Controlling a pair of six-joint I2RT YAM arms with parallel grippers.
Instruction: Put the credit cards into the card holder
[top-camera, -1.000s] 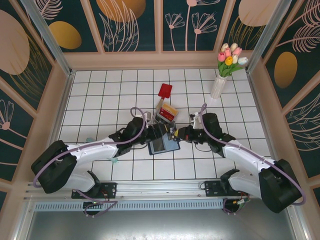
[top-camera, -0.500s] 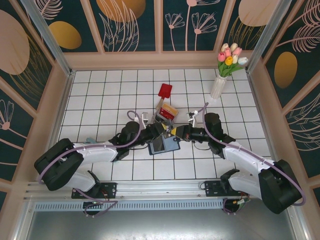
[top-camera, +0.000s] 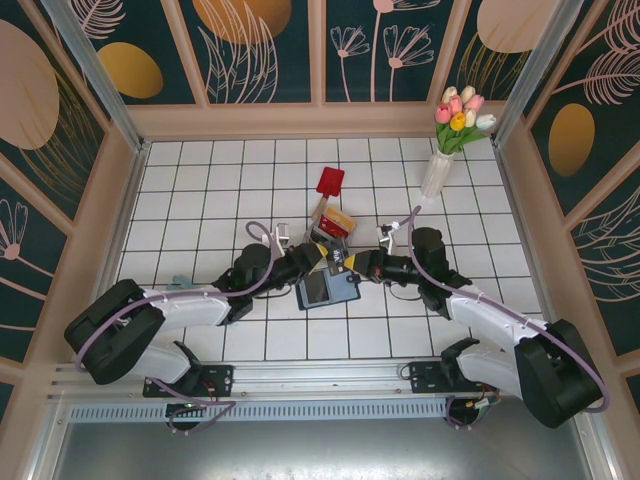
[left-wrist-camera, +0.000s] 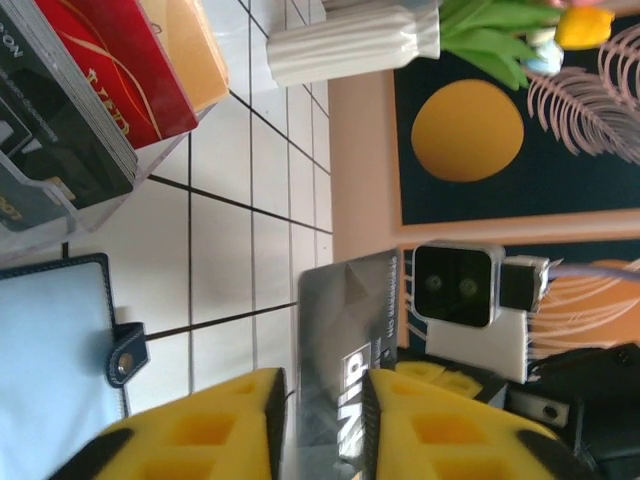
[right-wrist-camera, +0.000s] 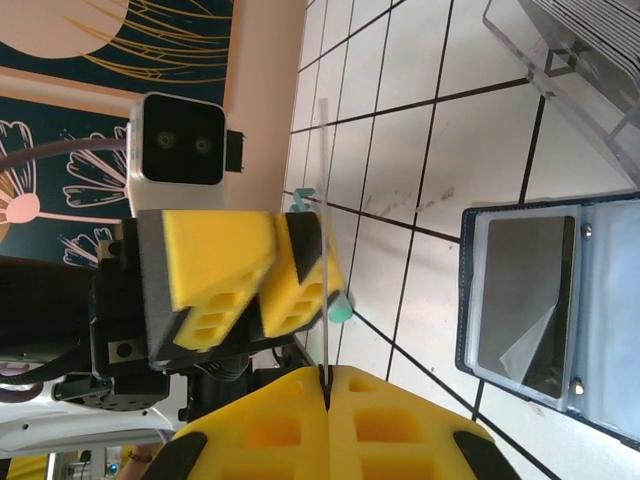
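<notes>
Mid-frame near navy folding wallet (top-camera: 325, 292) | right gripper (right-wrist-camera: 327, 373) pinches grey plastic card (left-wrist-camera: 345, 300), seemingly for handover | left gripper (left-wrist-camera: 322, 390) straddles it, grip unclear.

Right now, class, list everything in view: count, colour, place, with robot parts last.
table: one, white tiles
card holder: one, navy, open, mid-table
clear box: one, transparent, behind card holder
stacked cards: several, red, orange, dark, in clear box
grey card: one, grey, held above table
paddle: one, red, behind box
vase: one, white, back right
tulips: bunch, pink, yellow, white, in vase
right gripper: one, yellow, shut on grey card
left gripper: one, yellow, fingers flanking grey card
</notes>
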